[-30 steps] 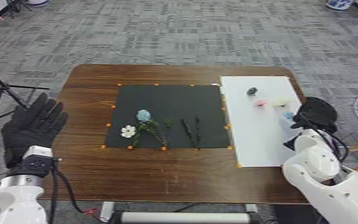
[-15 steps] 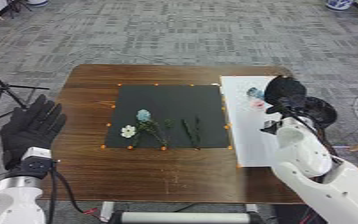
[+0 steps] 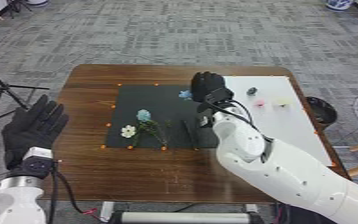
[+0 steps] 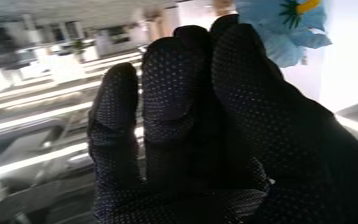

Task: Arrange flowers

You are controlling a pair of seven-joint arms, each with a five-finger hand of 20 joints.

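Pinching a light-blue flower (image 3: 185, 94) at its fingertips, the right hand (image 3: 213, 87) is over the far right part of the black mat (image 3: 158, 97), with its arm crossing the near left side of the white board (image 3: 291, 130) and hiding some of both. The left hand (image 3: 35, 127) is at the left side of the brown wooden table (image 3: 113, 175), fingers straight and spread, holding nothing. Right of the gripping hand, on the board, are a small dark-green piece (image 3: 252, 91), a pink flower (image 3: 260, 103) and a pale-yellow flower (image 3: 283, 102); a black round container (image 3: 331, 112) stands at the table's right edge. On the mat, nearer the robot than the pinched flower, lie a pale-blue flower (image 3: 143, 115) and a white flower (image 3: 127, 131), and the forearm comes close to a dark stem (image 3: 190, 134). As for direction — the pinched bloom juts left past the fingers in the head view, and its yellow centre shows to the wrist camera; how its long axis runs, I cannot tell. The dark stem points mostly away from the robot — its far end leaning slightly left.
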